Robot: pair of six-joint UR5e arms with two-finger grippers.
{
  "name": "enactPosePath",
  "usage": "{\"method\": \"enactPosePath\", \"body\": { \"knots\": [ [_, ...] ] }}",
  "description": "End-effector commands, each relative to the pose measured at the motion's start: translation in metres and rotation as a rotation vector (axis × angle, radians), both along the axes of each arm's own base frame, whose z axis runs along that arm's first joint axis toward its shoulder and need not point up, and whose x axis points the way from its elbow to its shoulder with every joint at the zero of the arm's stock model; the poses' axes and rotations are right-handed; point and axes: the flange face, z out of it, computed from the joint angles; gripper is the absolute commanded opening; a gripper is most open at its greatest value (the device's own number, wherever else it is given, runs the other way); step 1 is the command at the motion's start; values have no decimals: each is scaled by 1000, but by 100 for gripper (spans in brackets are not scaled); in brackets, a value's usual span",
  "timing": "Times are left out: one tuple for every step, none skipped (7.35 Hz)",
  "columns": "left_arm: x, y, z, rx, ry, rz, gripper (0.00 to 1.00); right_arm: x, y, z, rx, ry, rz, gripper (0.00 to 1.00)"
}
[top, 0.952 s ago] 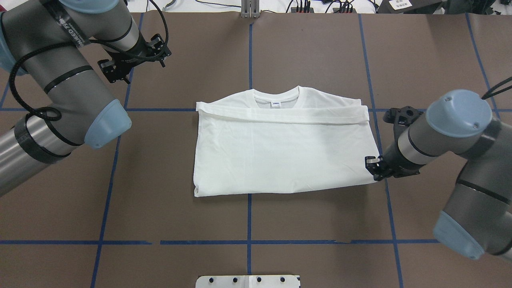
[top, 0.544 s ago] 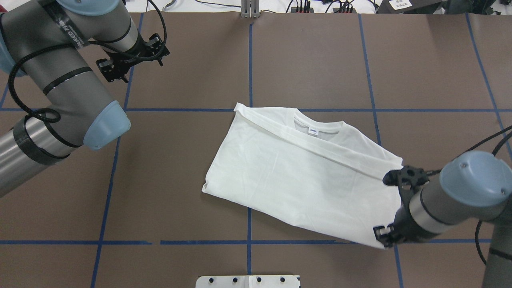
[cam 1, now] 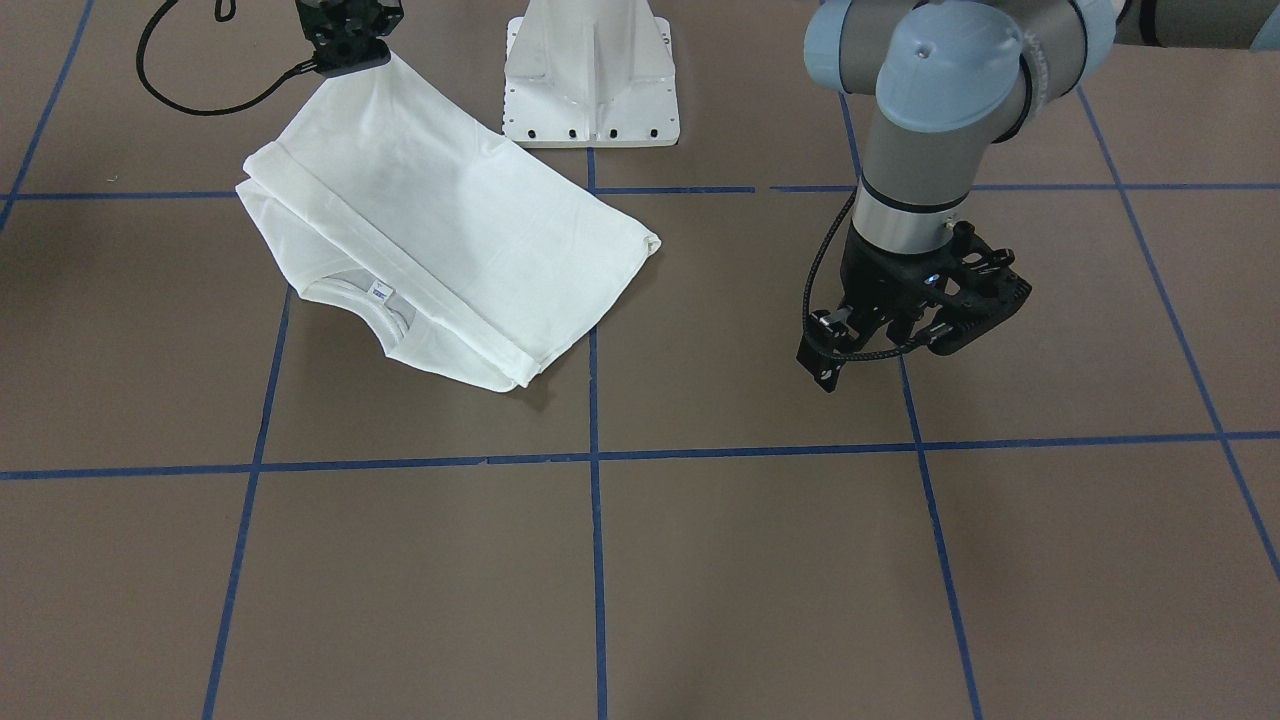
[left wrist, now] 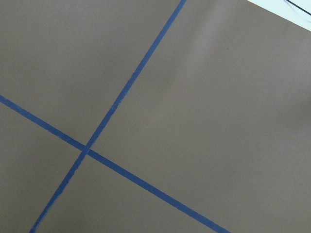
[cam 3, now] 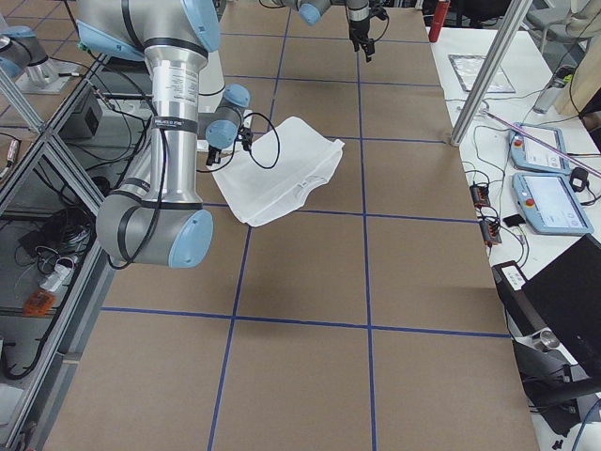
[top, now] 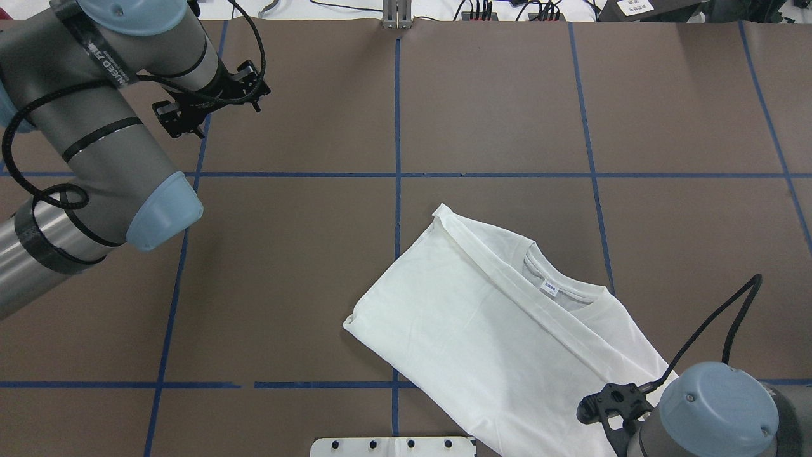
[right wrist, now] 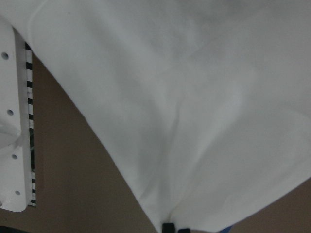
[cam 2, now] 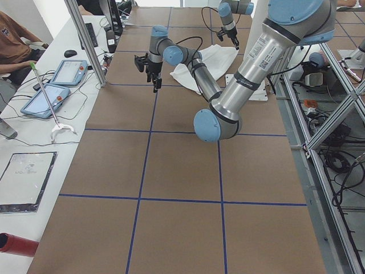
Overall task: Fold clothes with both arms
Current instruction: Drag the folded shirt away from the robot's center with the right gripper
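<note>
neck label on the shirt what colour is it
The neck label is white with small blue print; the overhead exterior view shows it best.

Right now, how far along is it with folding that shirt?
Partly done. The T-shirt is already folded into a flat rectangle, no sleeves sticking out, a hem band lying just below the collar. In hand: the right tool grips one corner, and the shirt lies askew. The left tool hangs open and empty, away from it. Probably left: straightening and a last fold.
</note>
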Motion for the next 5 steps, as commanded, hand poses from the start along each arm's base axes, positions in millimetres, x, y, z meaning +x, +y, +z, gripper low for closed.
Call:
{"method": "enactPosePath", "body": {
  "knots": [
    [24, 25, -5, 16, 15, 60, 99, -12, -1, -10, 71, -28, 49, 100],
    [47, 45, -11, 19, 30, 111, 99, -22, -19, -31, 135, -81, 133, 100],
    [65, 81, -26, 33, 74, 177, 99, -28, -44, -53, 183, -115, 278, 100],
    [91, 111, -35, -3, 129, 210, 99, -29, -72, -77, 200, -148, 430, 100],
    [132, 150, -40, -12, 216, 241, 99, -17, -103, -92, 215, -174, 517, 100]
  ]
}}
